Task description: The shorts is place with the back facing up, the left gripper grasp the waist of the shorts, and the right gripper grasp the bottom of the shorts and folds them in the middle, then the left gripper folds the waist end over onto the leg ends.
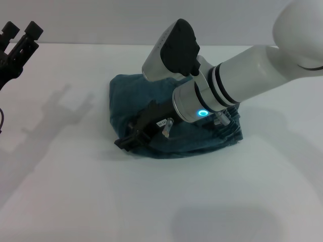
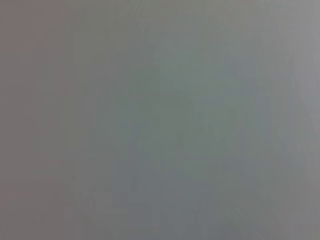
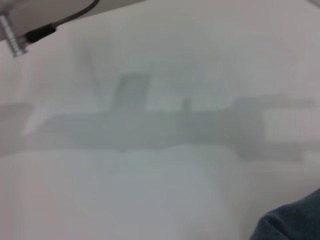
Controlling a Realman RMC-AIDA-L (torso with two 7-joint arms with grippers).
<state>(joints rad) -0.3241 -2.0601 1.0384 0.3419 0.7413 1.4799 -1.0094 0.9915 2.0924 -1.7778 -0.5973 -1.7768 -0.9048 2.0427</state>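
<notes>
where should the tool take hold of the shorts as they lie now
Probably the layered edge at the heap's near corner, by the right tool. The shorts lie in a rumpled heap, so come in low along the table and pinch there. The left tool is parked apart.

A robot test bench in a lab is suggested: a bare white worktop (image 1: 212, 201) is backed by a plain white wall (image 1: 101, 20).

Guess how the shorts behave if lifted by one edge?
Likely floppy: the shorts lie folded in a rumpled, sagging heap. Probably won't roll; layers may unfold if lifted by the right gripper at their near edge. Parked left gripper is clear of them.
</notes>
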